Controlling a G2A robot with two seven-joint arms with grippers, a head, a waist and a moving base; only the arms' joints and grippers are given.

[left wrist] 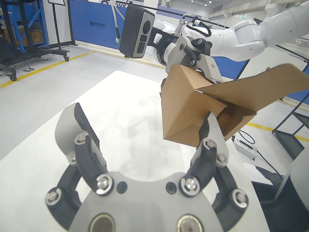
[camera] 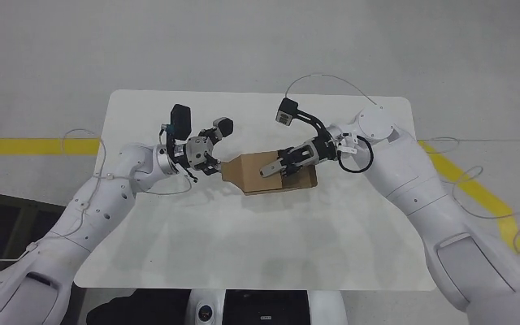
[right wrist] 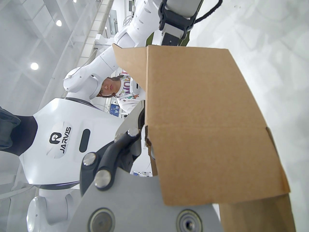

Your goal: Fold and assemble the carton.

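Observation:
A brown carton (camera: 253, 177), partly folded, is held above the middle of the white table (camera: 244, 244). My right gripper (camera: 275, 167) is shut on one of its walls at the right end; in the right wrist view one finger (right wrist: 131, 124) shows beside the carton (right wrist: 205, 121) and the other is hidden behind the cardboard. My left gripper (left wrist: 144, 109) stands wide open at the carton's (left wrist: 183, 102) open left end, one fingertip (left wrist: 210, 121) touching the edge under a raised flap (left wrist: 260, 90). From above, the left gripper (camera: 218, 151) sits just left of the carton.
The table's (left wrist: 115, 102) near half is bare. Yellow floor lines (camera: 41, 146) run past both sides of the table. Beyond the table stand a blue partition (left wrist: 96, 25) and a wheeled rack (left wrist: 29, 37). A power brick (left wrist: 246, 146) lies on the floor.

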